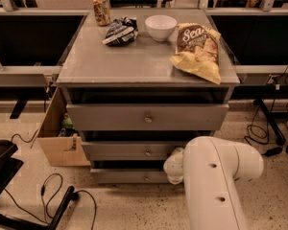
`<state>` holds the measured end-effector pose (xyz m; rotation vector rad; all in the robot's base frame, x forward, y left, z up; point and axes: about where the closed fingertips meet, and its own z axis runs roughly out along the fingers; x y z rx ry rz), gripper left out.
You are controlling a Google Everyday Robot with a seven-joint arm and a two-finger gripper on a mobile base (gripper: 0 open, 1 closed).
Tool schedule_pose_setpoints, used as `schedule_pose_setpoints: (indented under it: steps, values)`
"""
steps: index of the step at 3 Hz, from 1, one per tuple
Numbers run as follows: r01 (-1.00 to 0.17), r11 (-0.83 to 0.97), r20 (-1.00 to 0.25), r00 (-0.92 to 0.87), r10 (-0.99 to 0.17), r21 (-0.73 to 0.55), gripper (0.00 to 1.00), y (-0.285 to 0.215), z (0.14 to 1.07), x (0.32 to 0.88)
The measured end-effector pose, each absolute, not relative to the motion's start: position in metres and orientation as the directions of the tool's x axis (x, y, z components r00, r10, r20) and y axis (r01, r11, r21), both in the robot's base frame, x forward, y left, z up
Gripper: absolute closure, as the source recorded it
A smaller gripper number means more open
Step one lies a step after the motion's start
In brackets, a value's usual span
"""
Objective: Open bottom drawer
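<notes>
The bottom drawer is the shortest grey front at the foot of the grey metal cabinet, with a small round knob at its centre. It looks nearly flush with the cabinet. My white arm rises from the lower right and bends toward the cabinet. My gripper is at the arm's end, against the right part of the bottom drawer front, right of the knob, mostly hidden by the arm.
The middle drawer and the tall top drawer sit above. On the cabinet top lie a can, a dark bag, a white bowl and a chip bag. A cardboard box and cables are on the left floor.
</notes>
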<state>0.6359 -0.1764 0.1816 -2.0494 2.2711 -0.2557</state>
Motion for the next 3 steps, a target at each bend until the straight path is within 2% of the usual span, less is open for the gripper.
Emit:
schedule_pose_setpoints:
  steps: [3]
  values:
    - [-0.981,0.096,0.058,-0.107,-0.993,-0.171,1.0,-0.175,0.1937,0.6379]
